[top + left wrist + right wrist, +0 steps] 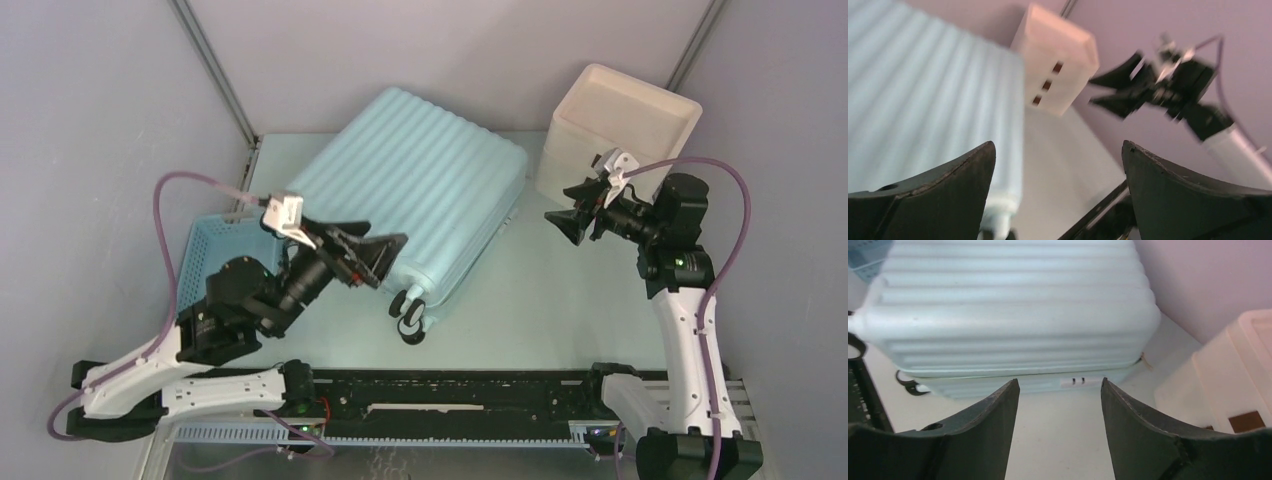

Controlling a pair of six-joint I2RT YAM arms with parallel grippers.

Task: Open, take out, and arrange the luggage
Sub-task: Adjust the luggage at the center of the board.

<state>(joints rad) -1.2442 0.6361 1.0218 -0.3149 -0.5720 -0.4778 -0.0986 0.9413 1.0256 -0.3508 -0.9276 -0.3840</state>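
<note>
pale mint-blue ribbed hard-shell suitcase (420,190): lies shut, flat on the pale counter (560,300), near a cream-white box (620,130). looks stiff, slick, bulky; probably best taken at the seam edge facing the right jaws. left jaws spread wide, empty; right jaws spread, empty.

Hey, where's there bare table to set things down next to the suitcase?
Bare table lies right of the luggage, bordered by the cream box, the right arm and the near rail. The left is crowded: the blue basket and left gripper sit close beside the luggage.
</note>
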